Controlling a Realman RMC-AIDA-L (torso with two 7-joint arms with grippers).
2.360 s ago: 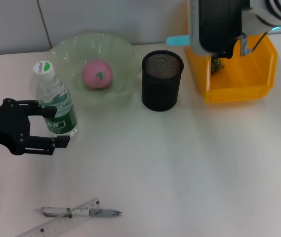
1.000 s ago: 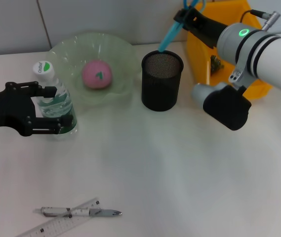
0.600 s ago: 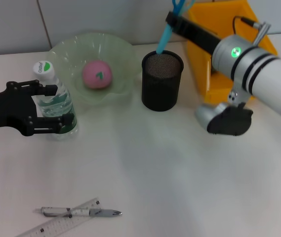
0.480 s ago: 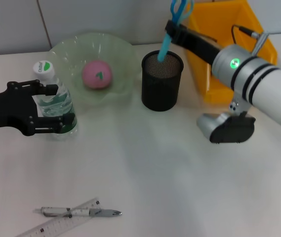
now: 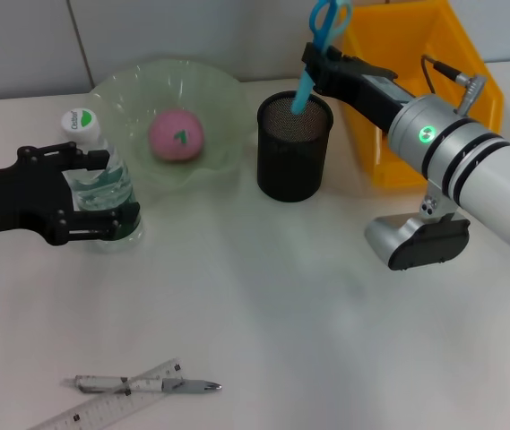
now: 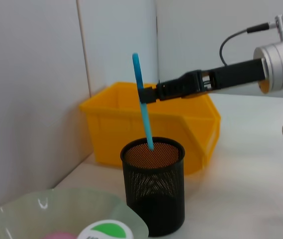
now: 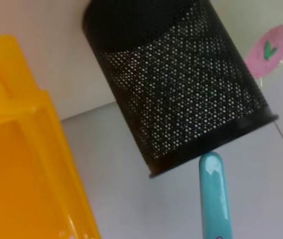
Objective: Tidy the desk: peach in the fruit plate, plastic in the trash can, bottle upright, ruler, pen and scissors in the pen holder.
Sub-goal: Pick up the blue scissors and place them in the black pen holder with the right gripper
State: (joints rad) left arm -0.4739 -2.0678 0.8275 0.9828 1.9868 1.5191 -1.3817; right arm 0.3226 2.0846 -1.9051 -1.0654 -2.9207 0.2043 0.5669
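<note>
The holder (image 5: 295, 146), a black mesh cup, stands upright on the table (image 5: 308, 313) and serves as the reference. The right gripper (image 5: 315, 61) sits above the holder's rim on the bin side, its fingers pinching the scissors (image 5: 313, 49) at mid-length. The scissors hang near-upright, slightly tilted, handles up, with the blue tip (image 6: 150, 144) at the holder's mouth; whether it has passed below the rim cannot be told. The yellow bin (image 5: 420, 98) stands just beside the holder, to its right. The plate (image 5: 167, 112), a pale green bowl, stands just left of the holder with the peach (image 5: 176, 135) inside it. Further left of the holder, beyond the plate, the bottle (image 5: 99, 184) stands upright, cap on. The left gripper (image 5: 102, 190) is closed around the bottle's body, one finger (image 5: 75, 159) on the far side and one on the near side. The ruler (image 5: 111, 408) and pen (image 5: 147, 386) lie crossed, well apart from the holder, at the table's near edge to its left.
</note>
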